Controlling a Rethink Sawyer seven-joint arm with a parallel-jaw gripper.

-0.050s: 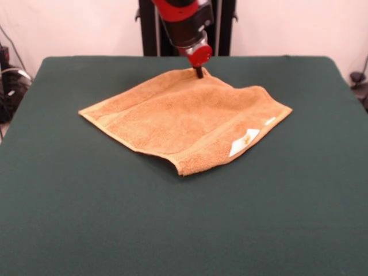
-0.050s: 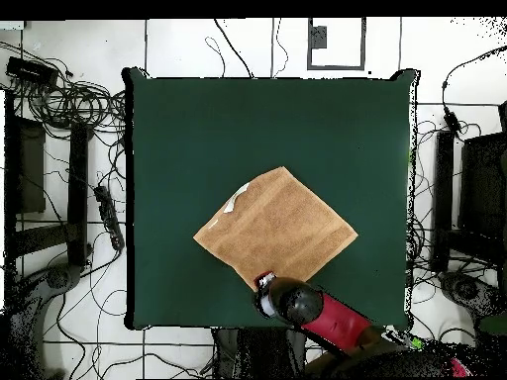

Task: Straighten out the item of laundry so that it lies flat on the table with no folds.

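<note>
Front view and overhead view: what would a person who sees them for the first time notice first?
The orange-tan towel stands out most: it lies spread like a diamond near the middle of the dark green table, with a white tag near one edge. Next comes the red and black arm, whose gripper touches the towel's corner nearest the robot. The opposite corner looks slightly raised from the table.

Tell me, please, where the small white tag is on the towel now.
In the front view the white tag lies on the towel near its right edge, toward the right corner, far from the gripper at the towel's far corner.
</note>
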